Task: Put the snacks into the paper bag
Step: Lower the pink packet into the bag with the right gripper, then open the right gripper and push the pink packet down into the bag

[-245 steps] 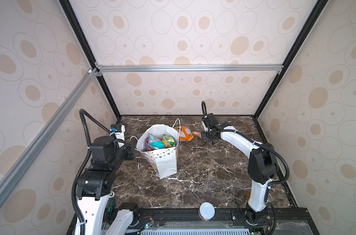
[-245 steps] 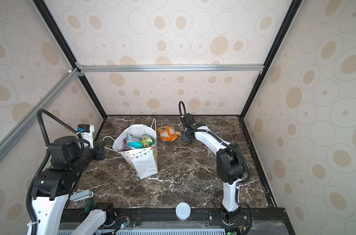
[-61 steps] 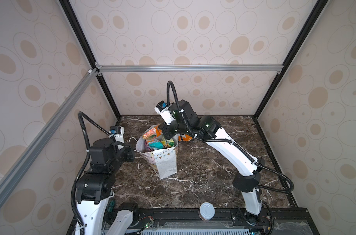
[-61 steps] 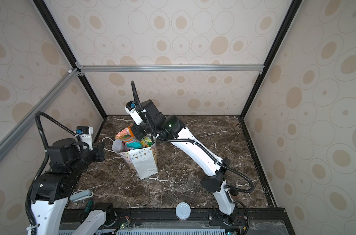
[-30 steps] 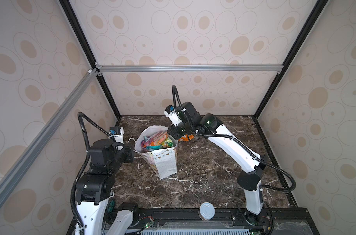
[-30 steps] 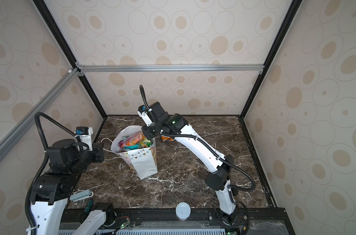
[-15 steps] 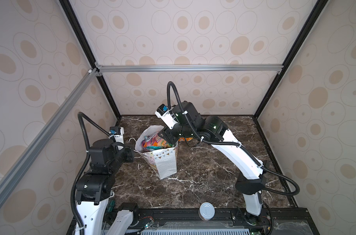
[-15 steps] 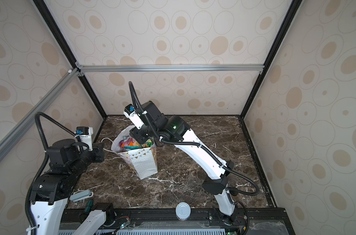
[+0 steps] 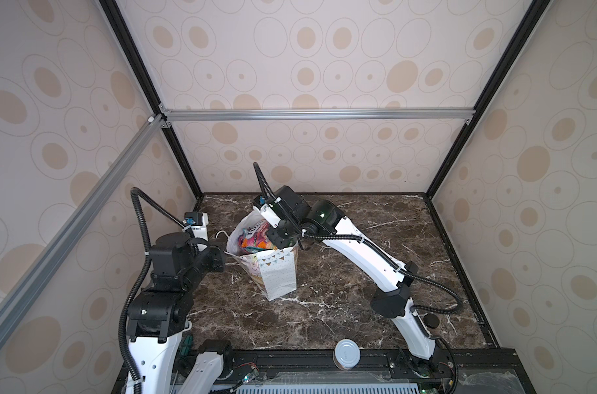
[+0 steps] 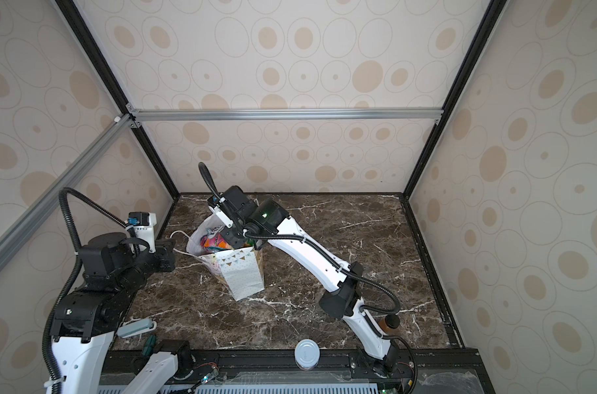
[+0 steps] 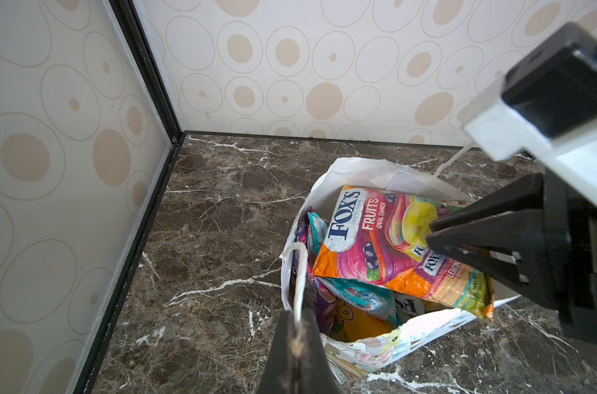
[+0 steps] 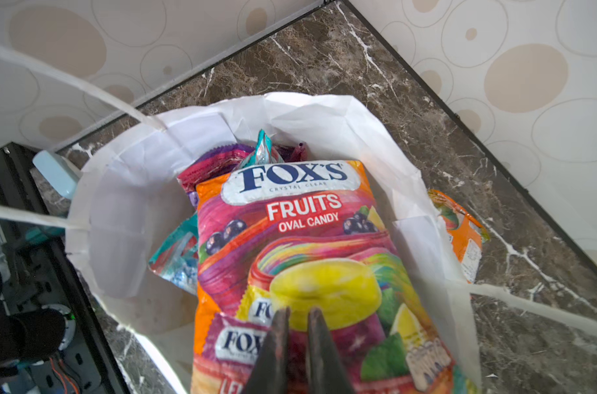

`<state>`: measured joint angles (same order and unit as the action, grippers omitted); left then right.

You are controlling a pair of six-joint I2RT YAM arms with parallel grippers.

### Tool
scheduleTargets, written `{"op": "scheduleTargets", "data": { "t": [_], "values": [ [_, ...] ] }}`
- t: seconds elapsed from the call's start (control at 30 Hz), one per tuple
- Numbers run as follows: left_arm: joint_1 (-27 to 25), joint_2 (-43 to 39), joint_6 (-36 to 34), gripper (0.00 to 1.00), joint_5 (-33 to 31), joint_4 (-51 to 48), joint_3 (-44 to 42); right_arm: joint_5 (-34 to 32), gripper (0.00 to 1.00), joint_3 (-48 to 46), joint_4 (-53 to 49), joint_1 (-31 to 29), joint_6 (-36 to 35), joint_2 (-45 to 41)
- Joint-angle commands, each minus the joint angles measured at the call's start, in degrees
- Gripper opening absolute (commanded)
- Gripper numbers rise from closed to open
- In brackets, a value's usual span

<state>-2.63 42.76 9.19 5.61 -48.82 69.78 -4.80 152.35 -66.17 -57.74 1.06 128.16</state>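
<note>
Paper bag (image 9: 280, 276), stocked with snacks (image 9: 252, 238), standing on the desk (image 9: 341, 307).
Both top views: right gripper (image 9: 280, 240) over the bag mouth, hiding part of it; left gripper (image 9: 220, 261) at the rim; can (image 10: 307, 353) and bottle (image 10: 387, 324) well apart, at the front edge. Left wrist: left gripper clamped on the cord handle (image 11: 298, 273). Right wrist: right gripper jaws narrow, tips on the top FOX'S packet (image 12: 300, 238); orange packet (image 12: 460, 235) outside, beside the bag.

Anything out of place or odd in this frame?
Yes. The Fox's Fruits packet lies across the top of the full paper bag, one end on the rim, not sunk inside. An orange packet lies on the table just outside the bag.
</note>
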Motion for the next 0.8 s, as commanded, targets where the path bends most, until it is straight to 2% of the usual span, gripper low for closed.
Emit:
{"op": "scheduleTargets", "data": {
  "t": [0.0,0.37,0.77],
  "values": [
    [0.0,-0.3,-0.7,0.0,-0.9,2.5,2.5,0.9,0.12,0.3,-4.9,0.2,-0.5,-1.1],
    [0.1,0.1,-0.3,0.0,-0.3,3.1,2.2,4.4,0.02,1.4,-7.2,2.9,-0.7,3.6],
    [0.0,0.1,-0.6,0.0,-0.6,3.4,1.9,9.8,0.0,1.7,-6.7,2.1,-2.0,7.9]
  ]
}}
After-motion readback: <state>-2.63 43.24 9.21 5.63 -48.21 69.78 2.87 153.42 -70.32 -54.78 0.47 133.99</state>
